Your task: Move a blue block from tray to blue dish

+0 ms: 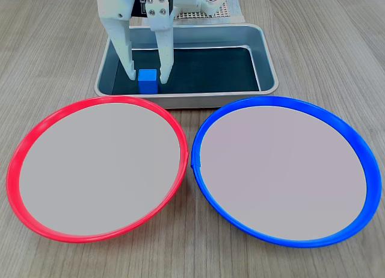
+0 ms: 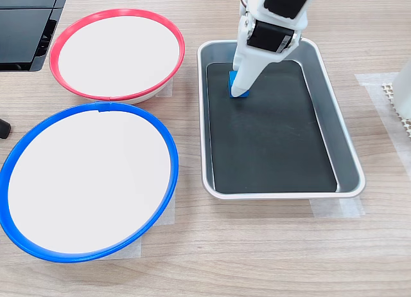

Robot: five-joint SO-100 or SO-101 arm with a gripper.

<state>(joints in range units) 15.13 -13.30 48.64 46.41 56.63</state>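
In the first exterior view, the red dish (image 1: 96, 166) and the blue dish (image 1: 286, 169) sit side by side nearest on the wooden bench (image 1: 337, 55), rims almost touching. Behind them lies the tray (image 1: 267, 67). The blue block (image 1: 147, 80) rests on its dark floor, near the first exterior view's left end. The white claw (image 1: 147, 73) stands open, its two fingers straddling the block.

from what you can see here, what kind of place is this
Probably a tabletop robot test bench, not a kitchen: a pale wood-grain table, a small white arm's end effector around a blue block in a tray, and taped-down red dish and blue dish.
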